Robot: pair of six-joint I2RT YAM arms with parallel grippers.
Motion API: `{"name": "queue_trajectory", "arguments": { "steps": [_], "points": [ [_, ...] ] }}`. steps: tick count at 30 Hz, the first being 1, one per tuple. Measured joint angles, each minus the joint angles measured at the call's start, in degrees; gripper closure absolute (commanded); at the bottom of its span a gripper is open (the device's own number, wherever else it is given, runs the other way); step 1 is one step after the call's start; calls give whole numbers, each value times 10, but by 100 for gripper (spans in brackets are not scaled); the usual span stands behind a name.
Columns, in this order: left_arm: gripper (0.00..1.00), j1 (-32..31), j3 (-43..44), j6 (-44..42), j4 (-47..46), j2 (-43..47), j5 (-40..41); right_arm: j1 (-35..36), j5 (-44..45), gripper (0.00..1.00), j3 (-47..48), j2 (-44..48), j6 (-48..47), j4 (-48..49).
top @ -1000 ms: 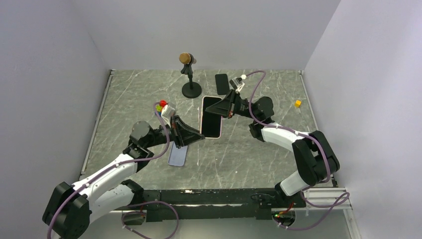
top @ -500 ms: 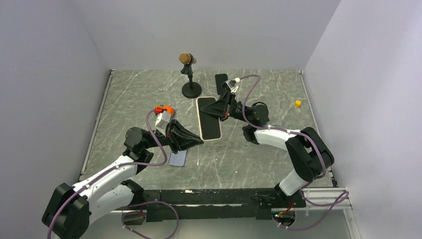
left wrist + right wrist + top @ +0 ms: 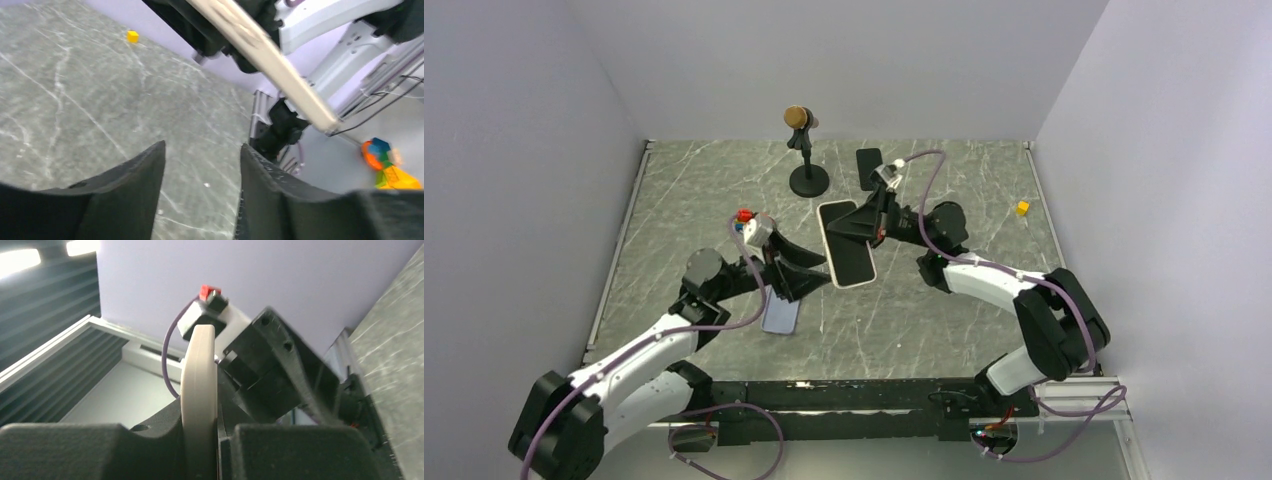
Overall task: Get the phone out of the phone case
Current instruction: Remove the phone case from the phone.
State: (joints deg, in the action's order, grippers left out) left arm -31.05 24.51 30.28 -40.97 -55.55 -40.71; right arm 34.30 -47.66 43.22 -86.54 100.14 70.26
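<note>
right end effector (image 3: 865,222) clamping black-screened phone in cream rubbery case (image 3: 846,245), holding it raised over mid-counter (image 3: 694,200) for access | left end effector (image 3: 822,275) gaping empty just near-left, probably lining up to peel

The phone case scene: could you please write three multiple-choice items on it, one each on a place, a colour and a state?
1. Where does the yellow block lie?
A) near the table's right edge
B) under the microphone stand
C) in the left tool

2. What colour is the phone case held by the right tool?
A) red
B) cream
C) green

3. What state is the left tool in?
A) shut on the phone
B) open, holding nothing
C) out of view

Answers:
1 A: the yellow block sits alone on the table near its right edge.
2 B: the phone case shows a cream edge in the right tool.
3 B: the left tool has its fingers apart, with bare table between them.
</note>
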Motion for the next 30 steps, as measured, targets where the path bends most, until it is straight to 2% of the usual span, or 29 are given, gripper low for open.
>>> {"name": "queue_trajectory", "arguments": {
  "steps": [1,2,5,9,11,13,19,26,28,30],
  "points": [
    [13,-3,-8,10,2,19,0,-12,0,100,0,9,-14,-15],
    [9,-7,-19,15,4,41,0,-23,0,100,0,15,-25,-26],
    [5,-23,-35,29,13,91,-3,-47,1,100,0,15,-37,-33],
    [11,-36,-33,45,14,116,-5,-50,0,100,0,-10,-31,-25],
    [24,-37,-24,56,13,107,-6,-49,0,100,0,-23,-26,-22],
    [32,-37,-10,68,13,83,-7,-49,1,100,0,-28,-21,-21],
    [28,-37,8,86,1,17,-15,-49,2,100,0,-28,-19,-12],
    [18,-37,9,114,-46,-7,-22,-49,2,100,0,-24,-20,-12],
    [20,-38,9,124,-64,-15,-28,-49,2,100,0,-24,-20,-12],
    [26,-39,9,128,-71,-21,-30,-49,2,100,0,-24,-19,-10]
  ]
}}
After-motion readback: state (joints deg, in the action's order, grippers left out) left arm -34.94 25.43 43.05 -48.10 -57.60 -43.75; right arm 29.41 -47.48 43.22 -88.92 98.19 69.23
